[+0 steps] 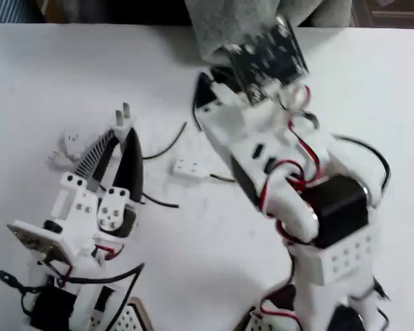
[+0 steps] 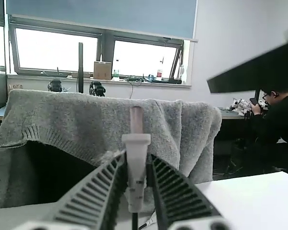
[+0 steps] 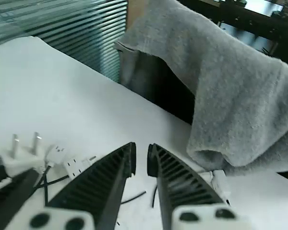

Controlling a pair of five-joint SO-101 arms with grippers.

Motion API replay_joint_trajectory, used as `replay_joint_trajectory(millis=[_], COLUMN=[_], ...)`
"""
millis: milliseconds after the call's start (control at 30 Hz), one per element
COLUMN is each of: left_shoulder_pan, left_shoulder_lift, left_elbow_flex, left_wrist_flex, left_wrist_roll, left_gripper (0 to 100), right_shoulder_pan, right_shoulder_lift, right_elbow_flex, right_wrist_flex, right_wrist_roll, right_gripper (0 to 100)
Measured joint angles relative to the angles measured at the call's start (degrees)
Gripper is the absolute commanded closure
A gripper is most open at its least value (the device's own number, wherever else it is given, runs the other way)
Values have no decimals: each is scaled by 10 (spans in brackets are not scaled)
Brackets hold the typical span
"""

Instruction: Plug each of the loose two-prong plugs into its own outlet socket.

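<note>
Left end effector is clamped on a white two-prong plug, prongs pointing away from the arm, so the step in hand looks like aligning it for insertion. One outlet socket lies just beside it and a second outlet socket sits mid-tabletop, both empty. The next move calls for squaring prongs to slots. Right end effector is nearly closed, holding nothing.
</note>
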Motion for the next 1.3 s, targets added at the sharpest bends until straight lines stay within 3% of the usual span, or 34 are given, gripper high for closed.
replay_joint_trajectory(millis=[200,333,500,733,1300], left_shoulder_pan=[15,16,16,15,18], left_shoulder_lift=[1,0,2,8,7], left_elbow_flex=[14,17,18,18,20], left_wrist_flex=[-21,-21,-21,-21,-19], left_wrist_roll=[0,0,0,1,2], left_gripper=[976,976,976,976,976], right_shoulder_pan=[-110,-186,-222,-219,-87], right_shoulder_lift=[91,120,146,205,287], right_elbow_flex=[-183,-210,-211,-211,-227], right_wrist_flex=[70,94,101,136,107], right_wrist_roll=[0,0,0,0,64], right_gripper=[979,979,979,979,979])
